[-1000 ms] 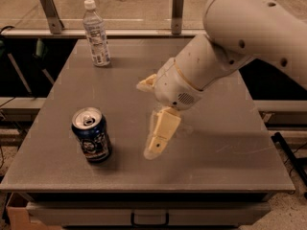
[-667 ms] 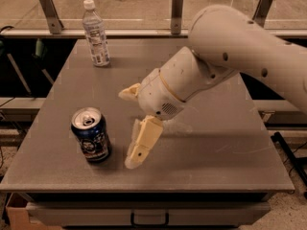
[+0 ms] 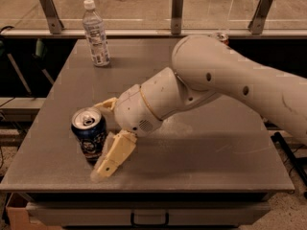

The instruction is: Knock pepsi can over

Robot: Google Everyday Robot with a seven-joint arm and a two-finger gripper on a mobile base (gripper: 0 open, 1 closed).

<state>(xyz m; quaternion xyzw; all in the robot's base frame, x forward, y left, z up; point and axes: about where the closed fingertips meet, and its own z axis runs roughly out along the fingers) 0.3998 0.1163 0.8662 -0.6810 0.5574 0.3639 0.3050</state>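
The pepsi can (image 3: 88, 133), dark blue with a silver top, stands upright near the front left of the grey table (image 3: 216, 147). My gripper (image 3: 101, 139) is open and right against the can's right side. One pale finger (image 3: 114, 156) reaches down in front of and beside the can, and the other finger (image 3: 106, 104) sits just behind the can's top. The lower finger touches or nearly touches the can. My large white arm (image 3: 211, 80) comes in from the right across the table.
A clear plastic bottle (image 3: 96, 35) with a white cap stands at the back left of the table. A bit of a red can (image 3: 221, 36) shows behind my arm at the back. A glass rail with metal posts (image 3: 177, 11) runs behind the table.
My gripper has moved left across the table, from a gap to the right of the can to right up against it. The can still stands in the same spot.
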